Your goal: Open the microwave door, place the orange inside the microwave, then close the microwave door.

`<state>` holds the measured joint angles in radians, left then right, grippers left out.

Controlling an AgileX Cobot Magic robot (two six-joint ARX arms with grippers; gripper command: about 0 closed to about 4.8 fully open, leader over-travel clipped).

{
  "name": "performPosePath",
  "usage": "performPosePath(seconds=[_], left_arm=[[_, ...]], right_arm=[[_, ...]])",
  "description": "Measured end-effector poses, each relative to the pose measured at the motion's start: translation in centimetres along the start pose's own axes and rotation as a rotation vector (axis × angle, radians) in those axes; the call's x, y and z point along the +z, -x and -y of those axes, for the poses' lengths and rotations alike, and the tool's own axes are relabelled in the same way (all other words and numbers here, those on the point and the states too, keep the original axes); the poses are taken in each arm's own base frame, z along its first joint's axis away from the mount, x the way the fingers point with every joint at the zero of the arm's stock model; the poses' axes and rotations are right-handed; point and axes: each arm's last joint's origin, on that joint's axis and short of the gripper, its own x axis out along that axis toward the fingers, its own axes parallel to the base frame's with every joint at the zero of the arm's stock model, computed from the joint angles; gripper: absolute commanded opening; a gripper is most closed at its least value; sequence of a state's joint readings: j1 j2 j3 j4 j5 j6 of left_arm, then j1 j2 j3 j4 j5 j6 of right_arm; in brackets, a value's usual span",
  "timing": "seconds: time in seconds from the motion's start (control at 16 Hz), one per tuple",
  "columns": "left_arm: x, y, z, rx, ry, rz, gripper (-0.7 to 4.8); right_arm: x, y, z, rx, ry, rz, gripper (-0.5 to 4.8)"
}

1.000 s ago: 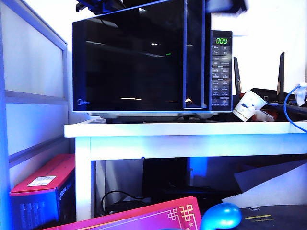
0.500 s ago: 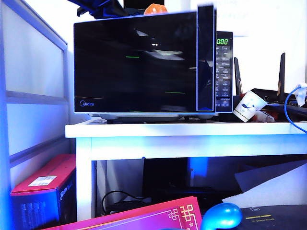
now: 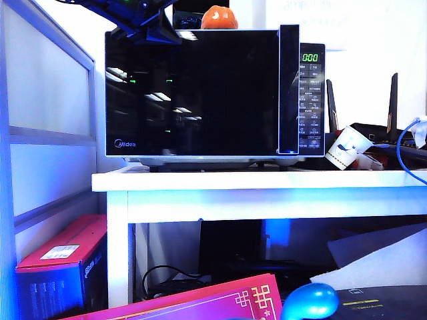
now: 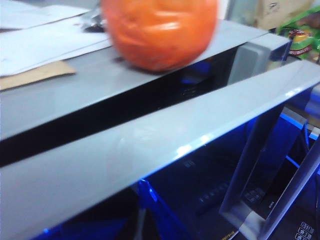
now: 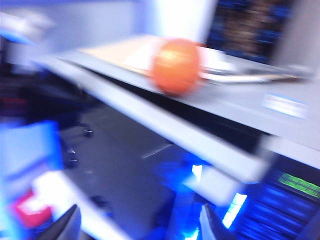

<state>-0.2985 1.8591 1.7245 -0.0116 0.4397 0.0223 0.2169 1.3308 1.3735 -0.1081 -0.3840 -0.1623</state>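
The microwave (image 3: 213,93) stands on the white bench (image 3: 260,181) toward its left edge, its door (image 3: 193,93) nearly shut, and the orange (image 3: 219,18) rests on the microwave's top. The left hand (image 3: 143,17) hovers over the microwave's top left corner, its state indiscernible. The right hand (image 5: 140,225), in front of the microwave, stands released and empty, fingertips (image 5: 67,225) apart.

My view is blurred. The orange (image 5: 176,66) sits on the grey top of the microwave (image 5: 250,107), near its front edge. The green display (image 5: 301,185) glows lower down on the front. My right tool (image 5: 142,222) hangs in front, fingertips (image 5: 216,225) spread wide, holding nothing.
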Motion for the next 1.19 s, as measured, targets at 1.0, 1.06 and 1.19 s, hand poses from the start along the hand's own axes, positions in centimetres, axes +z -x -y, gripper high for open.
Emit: performPosePath(seconds=[1.0, 1.06, 1.19], left_arm=[[4.3, 1.3, 0.5, -0.030, -0.043, 0.213, -0.05], [4.9, 1.6, 0.6, -0.030, -0.053, 0.232, -0.05], [5.8, 1.9, 0.7, -0.030, -0.064, 0.255, -0.05]], right_arm=[[-6.6, -8.4, 3.0, -0.204, -0.076, -0.024, 3.14], [-7.1, -8.9, 3.1, -0.205, -0.083, -0.021, 3.14], [-8.0, -9.8, 3.7, -0.218, -0.106, 0.011, 3.14]])
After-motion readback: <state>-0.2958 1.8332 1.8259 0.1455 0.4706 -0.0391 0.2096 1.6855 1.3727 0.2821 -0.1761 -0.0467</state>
